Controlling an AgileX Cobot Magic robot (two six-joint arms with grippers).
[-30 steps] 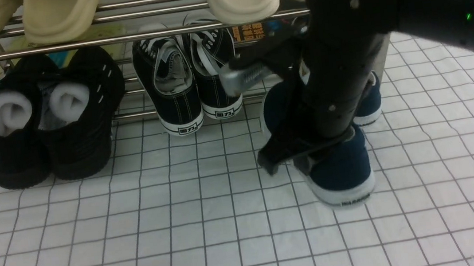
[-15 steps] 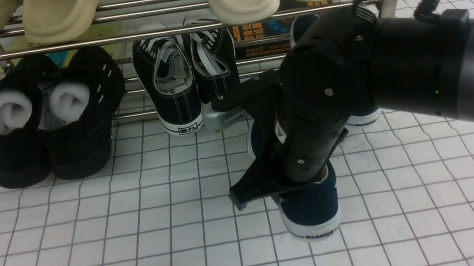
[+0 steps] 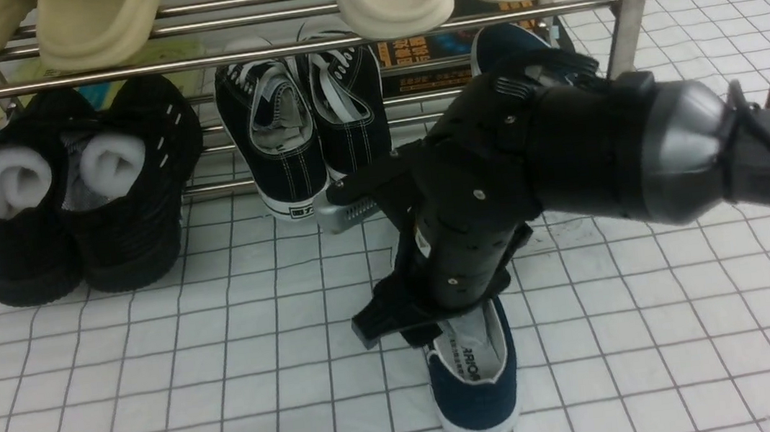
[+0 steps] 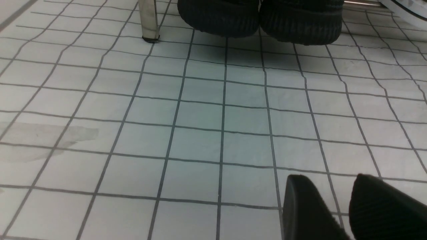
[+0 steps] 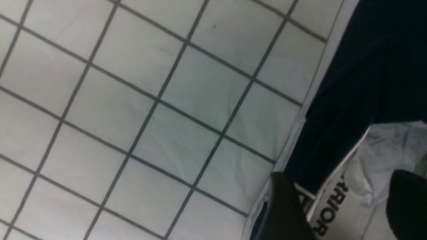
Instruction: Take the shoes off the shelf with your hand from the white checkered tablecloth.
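Right arm reaches in from the right, wrist bent downward, its pincer [image 3: 441, 325] set over the heel opening of a navy shoe [image 3: 474, 380]. In the right wrist view one finger [image 5: 287, 206] lies outside the shoe wall and the other inside; jaws are open around that wall, and contact is not clearly visible. The shoe rests on the white checkered tablecloth [image 3: 158, 387], clear of the shelf [image 3: 626, 7]. Insole reads "ARRIOR". Left pincer [image 4: 337, 206] sits low over the cloth, slightly parted, empty

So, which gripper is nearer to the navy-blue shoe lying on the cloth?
The right. The right gripper straddles the side wall of the navy-blue shoe. The left gripper hangs over bare tablecloth, near the all-black shoes.
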